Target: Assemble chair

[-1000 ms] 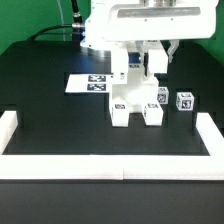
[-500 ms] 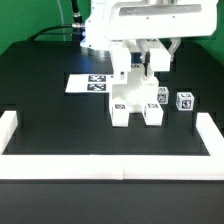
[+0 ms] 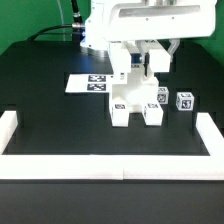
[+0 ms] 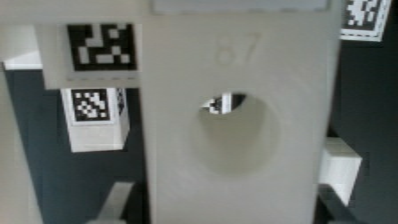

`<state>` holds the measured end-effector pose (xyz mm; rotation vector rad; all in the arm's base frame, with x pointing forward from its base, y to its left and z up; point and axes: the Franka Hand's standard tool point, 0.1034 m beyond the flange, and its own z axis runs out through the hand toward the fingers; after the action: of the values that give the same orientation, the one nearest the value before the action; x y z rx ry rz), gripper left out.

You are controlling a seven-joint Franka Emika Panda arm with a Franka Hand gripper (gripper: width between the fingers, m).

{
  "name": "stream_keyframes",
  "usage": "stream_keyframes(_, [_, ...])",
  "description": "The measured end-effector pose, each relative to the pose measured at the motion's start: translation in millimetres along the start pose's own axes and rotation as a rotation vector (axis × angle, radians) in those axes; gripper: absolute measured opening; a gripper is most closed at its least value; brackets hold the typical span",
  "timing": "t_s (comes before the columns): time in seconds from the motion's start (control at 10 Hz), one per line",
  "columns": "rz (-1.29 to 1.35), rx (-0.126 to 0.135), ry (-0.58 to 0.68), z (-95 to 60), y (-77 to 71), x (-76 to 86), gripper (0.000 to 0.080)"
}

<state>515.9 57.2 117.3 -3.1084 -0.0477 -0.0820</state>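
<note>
In the exterior view the partly joined white chair (image 3: 135, 98) stands mid-table, with tagged blocks at its base and an upright part rising under the arm. My gripper (image 3: 147, 58) hangs right over it, shut on a thick white chair bar (image 3: 156, 62). In the wrist view that bar (image 4: 231, 90) fills the middle, has a round recess (image 4: 233, 130) and runs down between my fingers (image 4: 118, 200), so my gripper (image 4: 222, 206) grips it. Several tags (image 4: 102, 45) show on white parts behind it. What lies under the bar is hidden.
A loose tagged white block (image 3: 184, 100) sits at the exterior view's right of the chair. The marker board (image 3: 88, 84) lies flat at its left. A low white border rail (image 3: 110, 166) runs along the front and up both sides. The arm's base (image 3: 95, 30) stands behind.
</note>
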Motion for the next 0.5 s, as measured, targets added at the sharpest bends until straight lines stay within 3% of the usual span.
stream_keyframes(0.5, [-0.042, -0.003, 0.026, -0.7, -1.2, 4.3, 0.0289])
